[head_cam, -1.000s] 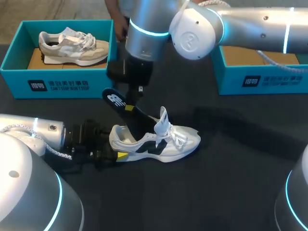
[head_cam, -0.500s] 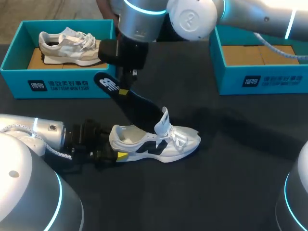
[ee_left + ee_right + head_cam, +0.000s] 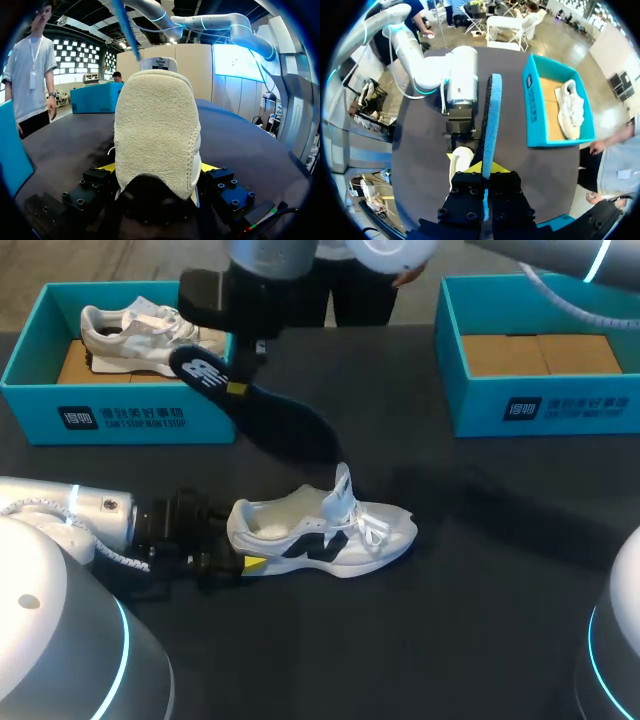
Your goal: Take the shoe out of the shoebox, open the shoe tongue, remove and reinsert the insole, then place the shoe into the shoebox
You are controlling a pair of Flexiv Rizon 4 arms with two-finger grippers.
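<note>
Status, near edge first: left gripper [image 3: 157, 172] sits left of middle, about halfway between the table's [image 3: 480, 620] near and far edges, fingers clamped on the heel of the white shoe [image 3: 330, 530] from both sides, yellow tips just showing either side of the heel in the left wrist view. Shoe rests on its sole on the table, left of middle, toe pointing toward the right edge. Tongue [image 3: 342, 490] is pulled up and standing, opening exposed, nothing inside as far as the head view shows.

Further back and above the shoe: dark insole [image 3: 265, 415], fully clear of the shoe and hanging tilted in the air, toe end down toward the shoe. Right gripper [image 3: 487, 169] pinches it near the heel end, fingers pressed flat against both faces.

Far edge: shoebox [image 3: 120, 420] at the far-left corner holds a second shoe [image 3: 150, 338]. Other shoebox [image 3: 540, 410] at the far-right corner has only cardboard [image 3: 540, 355] in it.

Progress, my read: shoe out of box, tongue open and insole removed are all done. Left to do: feed the insole back in toe first, seat it flat, then put the shoe in a box, likely the far-right one. Roughly halfway.
</note>
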